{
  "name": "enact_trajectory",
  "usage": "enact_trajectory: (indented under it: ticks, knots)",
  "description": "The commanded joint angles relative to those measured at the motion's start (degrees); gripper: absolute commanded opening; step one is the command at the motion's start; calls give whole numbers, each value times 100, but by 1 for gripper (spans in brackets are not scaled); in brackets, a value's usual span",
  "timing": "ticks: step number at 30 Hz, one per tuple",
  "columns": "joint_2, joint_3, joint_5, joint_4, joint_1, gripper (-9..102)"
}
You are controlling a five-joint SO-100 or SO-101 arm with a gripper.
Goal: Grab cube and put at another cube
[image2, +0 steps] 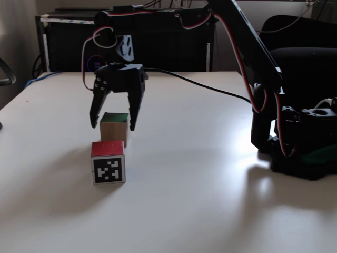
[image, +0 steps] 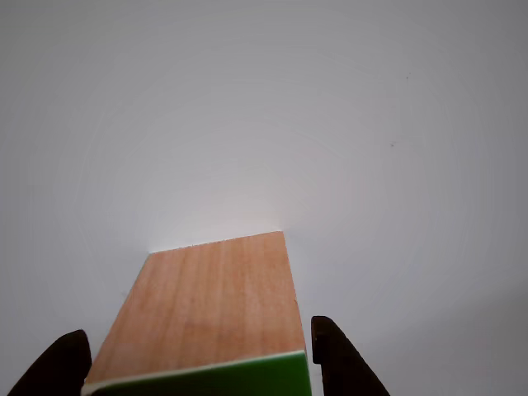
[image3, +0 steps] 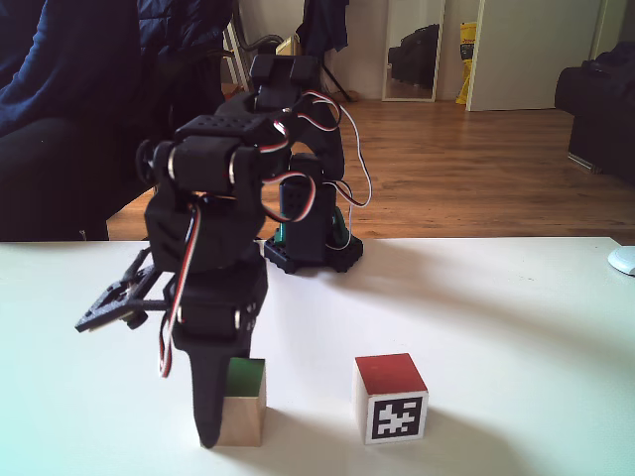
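- In a fixed view the cube [image2: 115, 128] sits on the white table [image2: 200, 174] left of centre, green face up and plain wood toward the camera.
- The gripper [image2: 115, 124] hangs over it, pointing down, its two dark fingers [image2: 95, 113] standing one at each side of the cube; the jaws are spread wider than the cube, and no contact with its sides can be made out.
- In the other view the cube [image: 202, 309] fills the lower middle of the frame, a wood face running away from the camera and a green strip along the bottom edge; the gripper [image: 198, 367] shows as two black fingertips [image: 338, 355] in the lower corners, each just beside the cube with a thin gap.
- Another cube [image2: 108, 162] stands just in front of the first, toward the bottom of this fixed view, red on top with a black-and-white marker facing the camera; the two are near but apart.
- In a fixed view from an adjacent side, the cube [image3: 238, 402] is at lower left, partly behind a finger [image3: 208, 397], and another cube [image3: 390, 398] is to its right.
- The arm's base [image3: 308, 238] stands at the middle of that frame.
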Motion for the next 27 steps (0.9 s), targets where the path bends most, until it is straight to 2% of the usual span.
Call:
enact_trajectory:
  ticks: [1,7,22,27]
  knots:
    - [26,-272,35,26,-88,41]
    - [18,-325,114,88,-158,39]
    - [18,-431,220,185,-88,24]
    - [44,-483,246,185,-53,23]
